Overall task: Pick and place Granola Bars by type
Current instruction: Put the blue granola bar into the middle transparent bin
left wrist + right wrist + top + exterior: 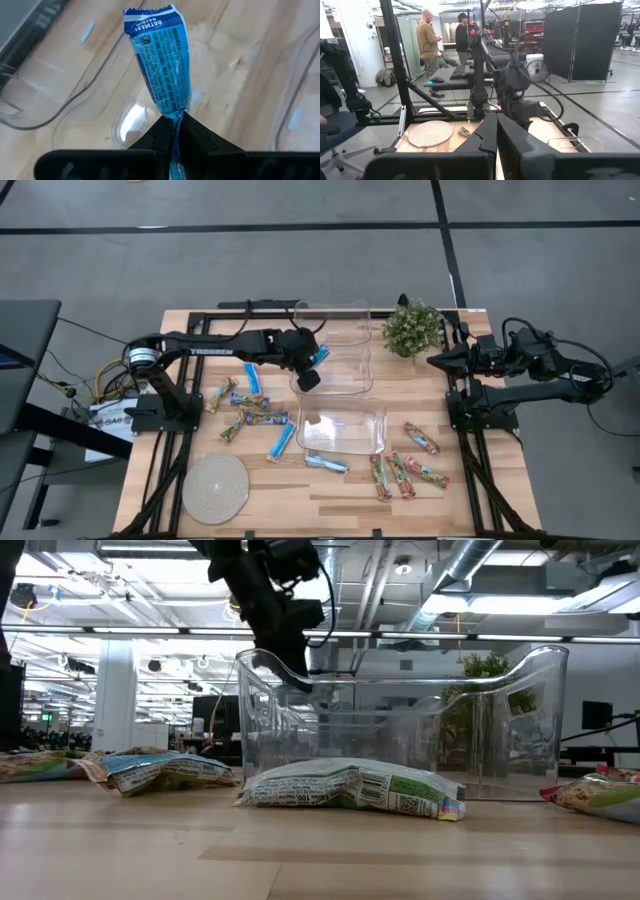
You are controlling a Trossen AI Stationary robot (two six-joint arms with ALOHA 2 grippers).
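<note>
L gripper [308, 367] is pinched shut on one end of a bright blue bar [161, 60]; the bar sticks out past the fingertips with the wrapper seam clamped between them. It hangs over the middle clear bin [335, 370], at the bin's left wall. No bars visible in that bin from the high view, so this looks like the first blue one going in.

Step in hand: carry/place phase, bar already lifted, not yet released.

R gripper [496, 131] is pressed together, empty, parked at the right edge of the table near the plant [411, 326]. Idle.

Rest of the Granola Bars:
- mixed blue and tan-brown bars [247, 408] on the wood left of the bins
- one blue bar [326, 464] just in front of the near bin [343, 425]
- red-green-orange bars [405, 470] front right of that bin
- far bin [330, 318] at the back edge, looks empty
- round woven mat [214, 486] front left, no bars on it

Next move, imo: shift a bit further inside the bin wall, lower, then open the fingers so the bar drops flat. Grip is only on the wrapper end, so the bar may swing; the near wall is close, so keep clear of the rim. Then go back to the left pile for another blue.
</note>
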